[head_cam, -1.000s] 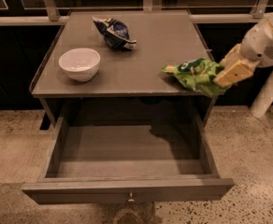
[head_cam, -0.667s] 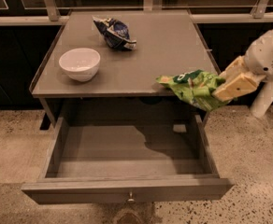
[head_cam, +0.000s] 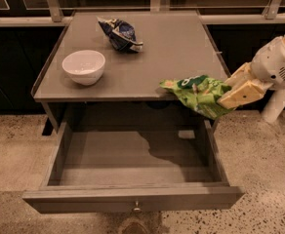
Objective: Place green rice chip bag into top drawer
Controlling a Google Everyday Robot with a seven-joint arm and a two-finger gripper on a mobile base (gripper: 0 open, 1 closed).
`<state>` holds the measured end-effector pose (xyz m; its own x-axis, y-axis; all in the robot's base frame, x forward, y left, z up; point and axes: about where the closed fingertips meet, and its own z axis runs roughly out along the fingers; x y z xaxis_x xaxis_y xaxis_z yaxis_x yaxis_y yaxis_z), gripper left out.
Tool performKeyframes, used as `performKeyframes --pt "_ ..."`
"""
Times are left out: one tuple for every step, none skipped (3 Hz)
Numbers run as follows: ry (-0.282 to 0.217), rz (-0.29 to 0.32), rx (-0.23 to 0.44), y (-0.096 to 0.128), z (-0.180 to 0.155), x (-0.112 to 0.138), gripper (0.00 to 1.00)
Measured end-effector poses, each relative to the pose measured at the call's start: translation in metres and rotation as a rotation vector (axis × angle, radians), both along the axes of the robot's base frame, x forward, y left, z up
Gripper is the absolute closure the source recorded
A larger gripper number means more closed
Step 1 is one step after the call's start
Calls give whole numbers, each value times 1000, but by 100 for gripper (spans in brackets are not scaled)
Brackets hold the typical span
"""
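The green rice chip bag [head_cam: 198, 94] is held in the air at the right, over the front right edge of the grey table and the back right of the top drawer. My gripper [head_cam: 235, 92] comes in from the right on the white arm and is shut on the bag's right end. The top drawer [head_cam: 132, 198] is pulled out wide under the table, with its flat front panel and small round knob nearest the camera. Its inside holds nothing, and the bag's shadow falls on the drawer floor.
A white bowl [head_cam: 84, 67] stands on the left of the grey table [head_cam: 172, 48]. A dark blue and white snack bag [head_cam: 119, 33] lies at the table's back middle. A railing runs behind the table. Speckled floor surrounds the drawer.
The gripper has carried the green bag forward and a little down, from over the table's right edge to over the drawer's back right corner. Bowl, blue bag and drawer have not moved.
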<state>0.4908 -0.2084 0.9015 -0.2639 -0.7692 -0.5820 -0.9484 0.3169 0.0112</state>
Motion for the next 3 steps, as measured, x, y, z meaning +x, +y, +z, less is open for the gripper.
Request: performKeyframes --pt "72 46 143 27 -45 -14 100" --pt "234 105 314 63 -99 -42 100" --pt "376 126 439 83 -138 -63 100"
